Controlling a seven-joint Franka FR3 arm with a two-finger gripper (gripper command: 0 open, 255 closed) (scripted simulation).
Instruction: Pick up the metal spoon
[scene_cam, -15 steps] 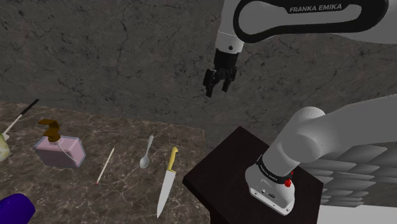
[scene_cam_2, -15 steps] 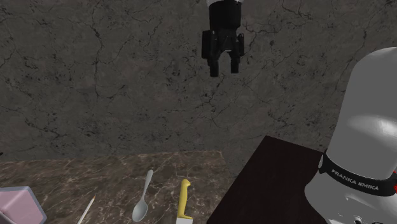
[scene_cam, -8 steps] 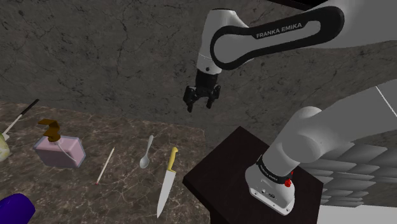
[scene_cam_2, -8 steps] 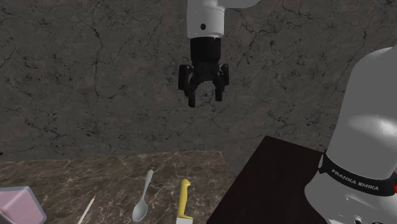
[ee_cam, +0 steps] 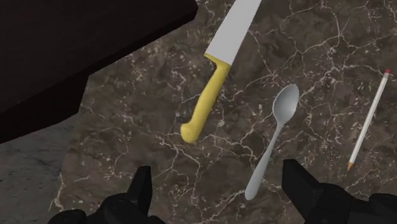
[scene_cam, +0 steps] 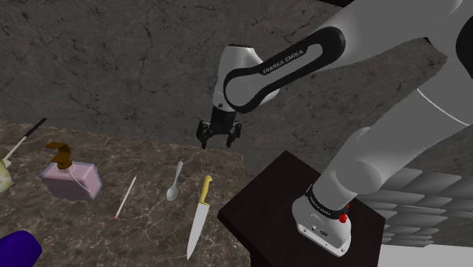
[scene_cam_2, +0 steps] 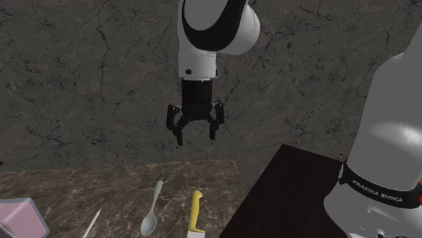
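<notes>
A small grey metal spoon [scene_cam: 175,181] [scene_cam_2: 152,207] [ee_cam: 273,139] lies flat on the dark marble counter [scene_cam: 144,220], its bowl toward the front edge. My black gripper [scene_cam: 219,139] [scene_cam_2: 196,134] [ee_cam: 219,191] hangs open in the air well above the counter's back right part, above and slightly right of the spoon's handle in the shoulder view. Nothing is between the fingers. In the wrist view the spoon lies below, closer to one finger [ee_cam: 304,184], with the yellow-handled knife beside it.
A yellow-handled knife [scene_cam: 200,215] [ee_cam: 218,63] lies just right of the spoon, a pencil [scene_cam: 126,197] [ee_cam: 368,118] to its left. Further left stand a pink soap dispenser [scene_cam: 70,178] and a blue object [scene_cam: 19,249]. The dark stand [scene_cam: 303,216] borders the counter's right edge.
The arm has swung down and toward the shoulder view's left, bringing the gripper lower and nearer the counter over the spoon and knife. Its fingers stay open. Nothing on the counter moved.
</notes>
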